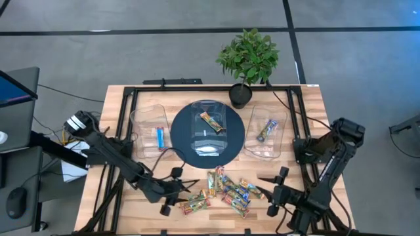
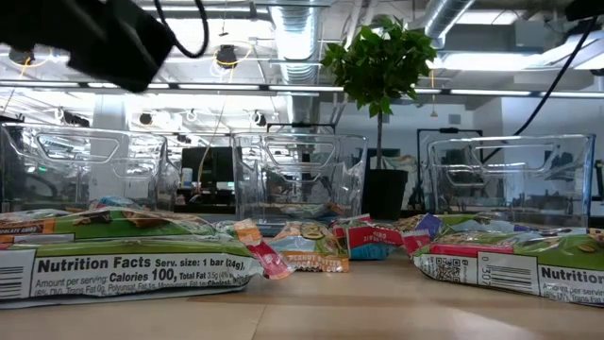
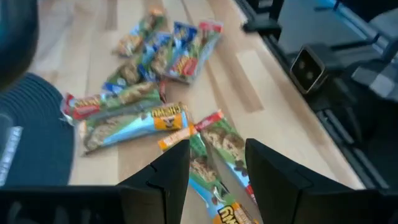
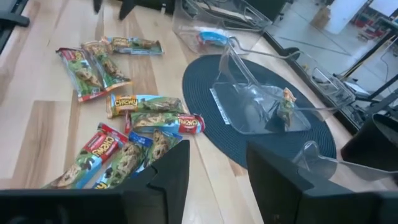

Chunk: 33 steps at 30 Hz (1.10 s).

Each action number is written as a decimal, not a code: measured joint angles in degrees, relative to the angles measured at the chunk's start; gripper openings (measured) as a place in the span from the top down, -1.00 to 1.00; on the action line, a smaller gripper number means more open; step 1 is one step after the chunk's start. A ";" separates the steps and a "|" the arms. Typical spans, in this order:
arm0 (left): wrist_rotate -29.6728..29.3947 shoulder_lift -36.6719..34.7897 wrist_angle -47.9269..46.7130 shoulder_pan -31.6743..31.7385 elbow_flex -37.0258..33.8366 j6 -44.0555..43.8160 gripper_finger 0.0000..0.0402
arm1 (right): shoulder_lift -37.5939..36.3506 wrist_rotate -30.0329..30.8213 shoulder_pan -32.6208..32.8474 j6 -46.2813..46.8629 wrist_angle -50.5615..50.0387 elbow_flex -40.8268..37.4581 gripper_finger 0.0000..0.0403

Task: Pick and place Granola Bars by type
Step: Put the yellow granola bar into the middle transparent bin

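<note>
On table, three clear tubs (image 1: 207, 128), one bar (image 1: 159, 136) each

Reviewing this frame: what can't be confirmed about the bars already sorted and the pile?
- Bar types in the three clear tubs: too small in the high view.
- Pile of granola bars: overlapping, so no exact count.
- Left hand: the bar beneath is cut off by the left wrist view's edge.

Green, red and blue granola bars (image 1: 226, 190) beside a dark round mat (image 1: 184, 147).
</note>
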 joint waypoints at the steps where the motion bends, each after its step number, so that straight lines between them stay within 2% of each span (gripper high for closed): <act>1: 0.89 1.39 -0.13 0.40 0.69 0.02 0.25 | -0.05 0.00 -0.02 0.00 0.24 0.00 0.27; 5: 5.19 6.91 -1.46 2.14 3.58 -0.15 0.25 | -0.06 -0.15 -0.02 0.02 0.35 0.00 0.30; 11: 6.16 10.78 -7.49 3.98 7.52 -3.53 0.25 | -0.06 -0.19 -0.02 0.02 0.83 0.00 0.32; 15: 8.64 10.95 -8.52 4.90 7.92 -6.10 0.25 | -0.06 -0.22 -0.02 0.02 1.05 0.00 0.32; 33: 10.13 11.48 -10.28 4.92 7.86 -8.00 0.25 | -0.06 -0.31 -0.02 0.02 1.82 0.00 0.34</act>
